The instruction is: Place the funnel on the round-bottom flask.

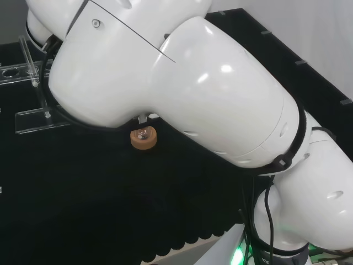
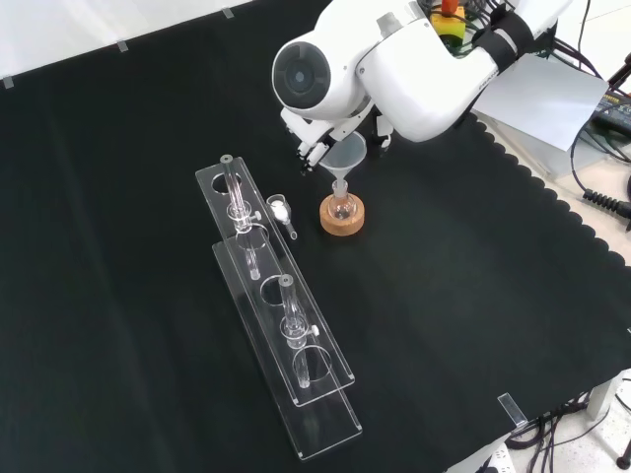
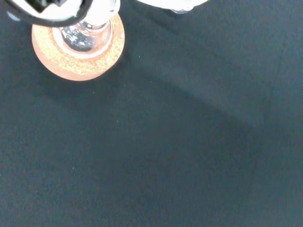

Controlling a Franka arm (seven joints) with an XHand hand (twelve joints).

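In the front view a clear funnel (image 2: pixel 346 155) stands upright, its stem reaching down into the neck of a small round-bottom flask (image 2: pixel 341 207). The flask sits in a cork ring (image 2: pixel 342 225). The hand (image 2: pixel 309 150) comes out from under the arm's white link and its fingers close on the funnel's left rim. In the head view the cork ring (image 1: pixel 143 139) and the flask (image 1: pixel 143 132) show just below the arm, which hides the funnel. In the wrist view the cork ring (image 3: pixel 78 54) and flask (image 3: pixel 84 35) lie under the blurred hand (image 3: pixel 45 9).
One long clear two-tier rack with test tubes stands left of the flask in the front view, and a small clear piece (image 2: pixel 282 211) lies between rack and ring. The rack shows at the head view's left. The cloth's scalloped edge (image 2: pixel 552 197) runs at the front view's right.
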